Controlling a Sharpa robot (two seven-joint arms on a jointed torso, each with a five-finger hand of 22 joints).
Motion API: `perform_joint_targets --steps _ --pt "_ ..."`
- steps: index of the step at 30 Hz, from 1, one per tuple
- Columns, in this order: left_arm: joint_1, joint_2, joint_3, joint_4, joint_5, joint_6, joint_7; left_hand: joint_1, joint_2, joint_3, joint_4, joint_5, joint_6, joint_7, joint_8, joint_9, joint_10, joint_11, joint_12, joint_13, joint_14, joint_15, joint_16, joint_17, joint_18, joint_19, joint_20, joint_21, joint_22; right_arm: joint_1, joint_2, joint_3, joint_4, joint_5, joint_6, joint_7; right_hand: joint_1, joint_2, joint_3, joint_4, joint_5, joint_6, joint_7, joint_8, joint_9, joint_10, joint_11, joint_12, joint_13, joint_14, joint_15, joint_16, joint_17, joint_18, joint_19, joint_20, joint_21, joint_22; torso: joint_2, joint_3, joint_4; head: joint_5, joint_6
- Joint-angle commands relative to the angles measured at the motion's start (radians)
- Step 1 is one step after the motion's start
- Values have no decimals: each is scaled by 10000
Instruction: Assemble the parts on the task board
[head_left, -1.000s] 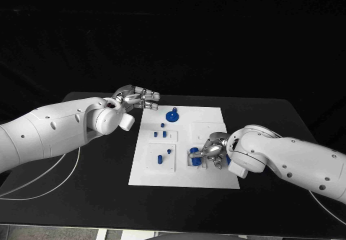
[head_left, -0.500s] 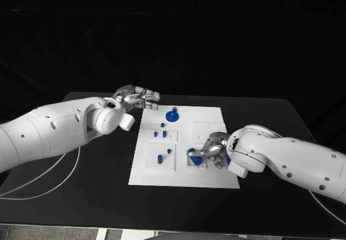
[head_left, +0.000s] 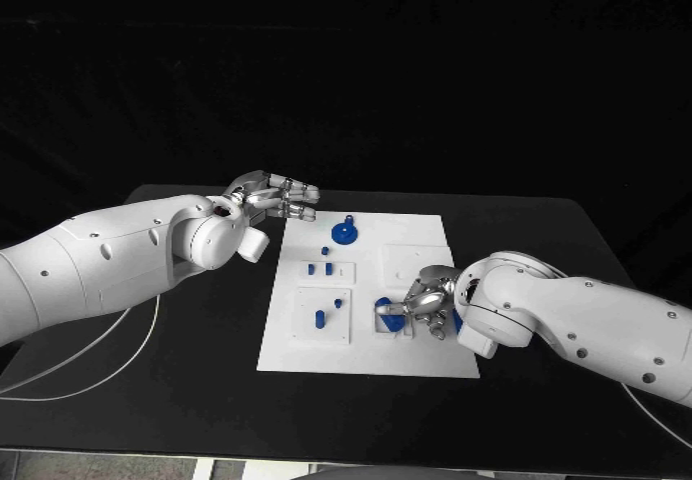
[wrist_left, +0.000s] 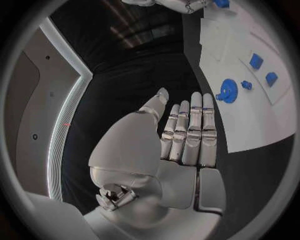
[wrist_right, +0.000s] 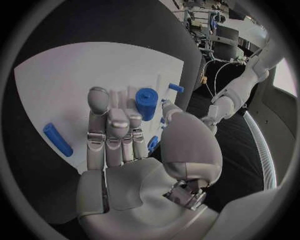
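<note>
The white task board (head_left: 418, 240) lies mid-table. At its near right my right hand (head_left: 420, 303) stands over a recess. Its thumb and fingertips (wrist_right: 133, 119) flank a tilted blue cylinder (wrist_right: 147, 102) and pinch it; from the head view that cylinder (head_left: 385, 308) shows partly beside the hand. My left hand (head_left: 274, 196) hovers off the board's far left corner, fingers (wrist_left: 190, 130) straight and holding nothing. A blue round disc with a knob (head_left: 345, 232) sits at the board's far side.
Two small blue blocks (head_left: 320, 268) sit in a left recess, and a short peg (head_left: 319, 319) and a tiny stud (head_left: 339, 301) in the recess nearer me. A loose blue peg (wrist_right: 57, 140) lies by my right hand. Black table (head_left: 188, 340) surrounds the board.
My right hand has risen slightly over the near right recess, staying closed round the blue cylinder. The left arm has stayed still.
</note>
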Motion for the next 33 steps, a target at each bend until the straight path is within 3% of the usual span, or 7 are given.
perform_joint_targets --steps 1,21,24,26,27,31,33 --pt "15 5 7 3 -19 129 44 -36 -43 9 46 -33 -53 -10 0 13 -84 12 51 7 -72 -4 -49 17 -52 70 16 32 -9 -103 -104 -82 209 -86 343 -516 -42 130 4 1 -43 117 -24 44 83 34 5 -6 17 15 -58 -33 22 -9 426 -56 5 15 -4 2 -8 23 -2" --pt "15 6 6 -23 -21 141 34 -34 -34 12 82 -33 -59 -11 2 14 -84 12 52 8 -74 -2 -48 19 -52 83 17 36 -77 -88 -537 188 687 -506 438 -410 207 442 325 -150 22 211 -38 43 140 70 2 33 25 27 -46 -29 19 5 427 -31 59 26 -3 -6 -2 11 48" --pt "15 6 6 -24 -21 143 28 -34 -34 12 82 -33 -59 -11 2 14 -84 12 52 8 -74 -2 -48 19 -52 83 17 36 -77 -88 -538 196 673 -602 421 -374 634 856 1020 -868 10 337 -45 39 179 91 -20 79 37 32 -49 -14 11 4 426 -22 77 28 2 -12 -5 7 54" --pt "15 8 6 -25 -21 146 21 -34 -34 12 82 -33 -59 -11 2 14 -84 12 52 8 -74 -2 -48 19 -52 83 17 36 -77 -88 -532 199 649 -691 410 -360 770 933 1445 -1264 -20 396 -79 39 174 103 -40 98 46 33 -57 -3 14 -10 429 -33 106 39 1 -13 -7 6 54" --pt "15 9 6 -25 -22 148 17 -34 -34 12 82 -33 -59 -11 2 14 -84 12 52 8 -74 -2 -48 19 -52 83 17 36 -77 -88 -525 200 636 -746 410 -357 611 1033 1641 -1741 -33 449 -69 25 159 112 -43 114 51 37 -57 6 7 -36 426 -35 119 40 -1 -18 -6 3 51" --pt "15 10 6 -23 -33 159 3 -34 -34 12 82 -33 -59 -11 2 14 -84 12 52 8 -74 -2 -48 19 -52 83 17 36 -77 -88 -475 202 596 -1028 465 -338 476 1008 1639 -2392 42 539 -128 34 151 125 -57 149 57 37 -56 33 -5 -48 427 -34 184 65 0 -22 0 2 45" --pt "15 10 6 -23 -38 163 -1 -12 -22 29 85 -29 -63 -10 2 14 -87 12 51 7 -74 -5 -47 22 -52 91 15 40 -121 -88 -438 202 586 -1174 566 -317 567 861 1468 -2625 278 597 -137 39 158 134 -61 170 63 37 -53 41 -13 -55 422 -29 192 68 1 -19 4 1 32"
